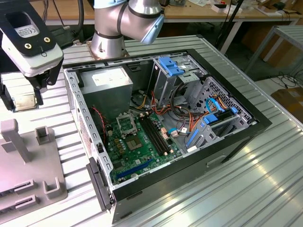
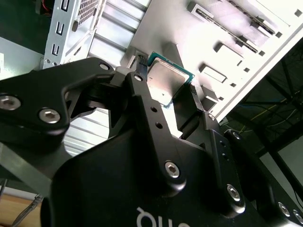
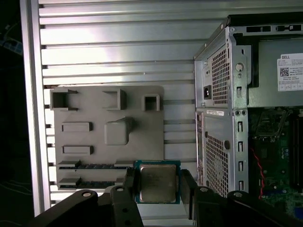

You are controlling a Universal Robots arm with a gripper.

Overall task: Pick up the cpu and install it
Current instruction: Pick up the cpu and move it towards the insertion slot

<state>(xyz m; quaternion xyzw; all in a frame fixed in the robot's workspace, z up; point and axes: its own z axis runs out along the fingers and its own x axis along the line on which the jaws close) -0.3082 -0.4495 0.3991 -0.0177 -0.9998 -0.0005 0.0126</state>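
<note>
The cpu is a thin silver-grey square with a green edge, held flat between the black fingers of my gripper. In the second wrist view the cpu shows the same grip, the gripper shut on two opposite edges. In the exterior view the gripper hangs at the exterior view's left with the cpu in it, above the table and outside the open computer case. The metal-framed socket lies on the green board inside the case, well to the right of the gripper.
A grey fixture plate with slots and raised blocks lies on the slatted table just below the gripper, also visible as the fixture plate. The case's metal side wall stands between gripper and board. The arm's base rises behind the case.
</note>
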